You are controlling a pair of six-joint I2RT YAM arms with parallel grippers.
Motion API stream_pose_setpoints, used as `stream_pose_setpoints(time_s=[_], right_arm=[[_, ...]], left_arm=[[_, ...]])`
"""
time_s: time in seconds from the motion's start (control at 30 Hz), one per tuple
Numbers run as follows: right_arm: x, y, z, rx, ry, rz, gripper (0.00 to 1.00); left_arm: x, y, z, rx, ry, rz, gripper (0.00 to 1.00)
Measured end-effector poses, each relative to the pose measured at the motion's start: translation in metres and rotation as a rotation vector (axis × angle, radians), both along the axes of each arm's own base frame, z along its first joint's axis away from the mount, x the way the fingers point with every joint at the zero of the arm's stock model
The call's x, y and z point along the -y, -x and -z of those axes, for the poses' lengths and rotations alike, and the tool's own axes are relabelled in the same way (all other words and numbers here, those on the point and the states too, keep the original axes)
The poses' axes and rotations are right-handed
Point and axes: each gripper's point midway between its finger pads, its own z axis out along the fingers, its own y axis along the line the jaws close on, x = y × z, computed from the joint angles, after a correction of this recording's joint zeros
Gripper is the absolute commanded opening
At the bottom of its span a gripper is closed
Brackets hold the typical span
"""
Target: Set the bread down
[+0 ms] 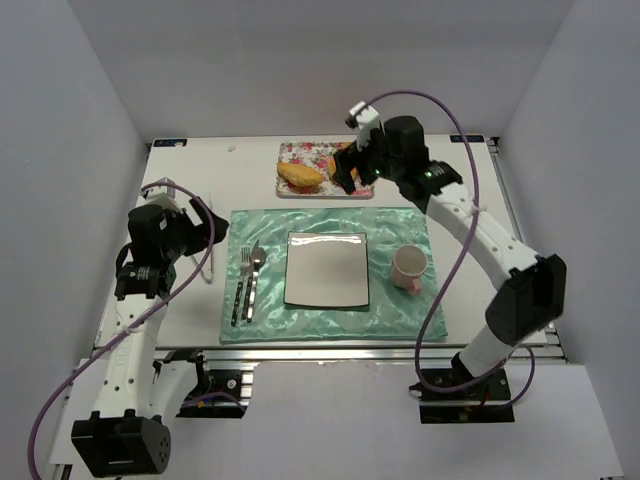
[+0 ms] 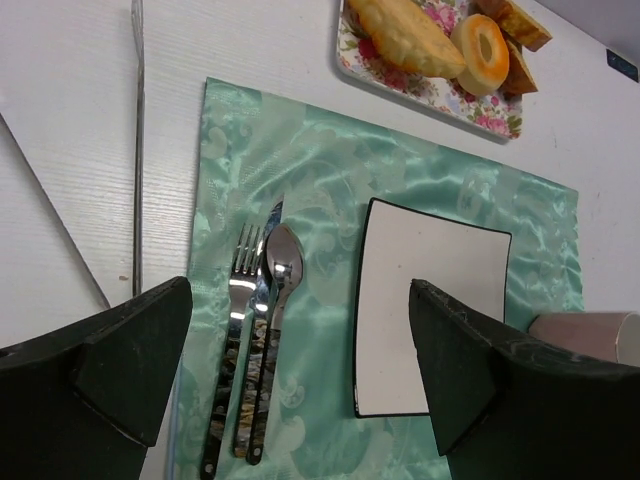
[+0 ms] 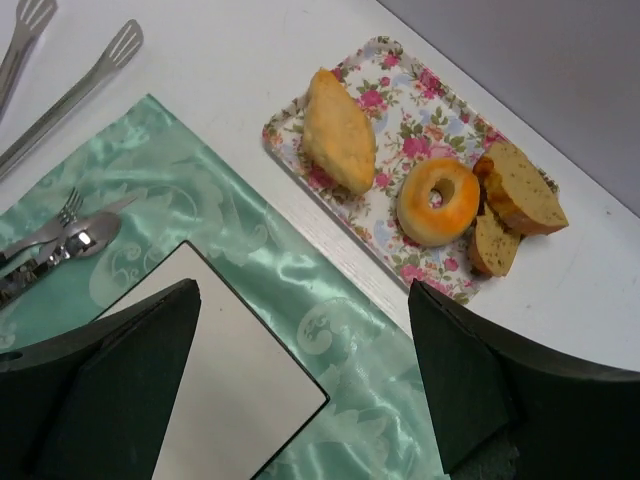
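Golden-orange bread [image 3: 438,201] — pink-floral tray [image 3: 425,140]

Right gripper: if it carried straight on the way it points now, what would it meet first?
Probably the green placemat near its far edge, just short of the floral tray; the open right gripper aims short of the bread. Depth is unclear, so the plate corner is possible.

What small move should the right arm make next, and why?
Probably shift the right gripper sideways until the bread lies centred under it. The jaws stand open and empty, while the bread rests on the floral tray, off to one side of the gap in the right wrist view.
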Motion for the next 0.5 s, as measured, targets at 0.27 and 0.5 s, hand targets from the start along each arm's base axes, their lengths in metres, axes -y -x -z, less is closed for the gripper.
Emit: stream_pose_setpoints(time_s=[0.27, 0.5], right_arm=[[0.054, 0.053, 0.026, -0.006, 0.025, -0.113, 0.87], [0.061, 0.069, 0.022, 0.014, -0.007, -0.155, 0.53]], left_arm=[[-0.009, -0.007, 0.009, -0.029, -0.017, -0.048, 0.68], [-0.028, -0.013, 0.028, -0.089, -0.089, -0.124, 0.48]])
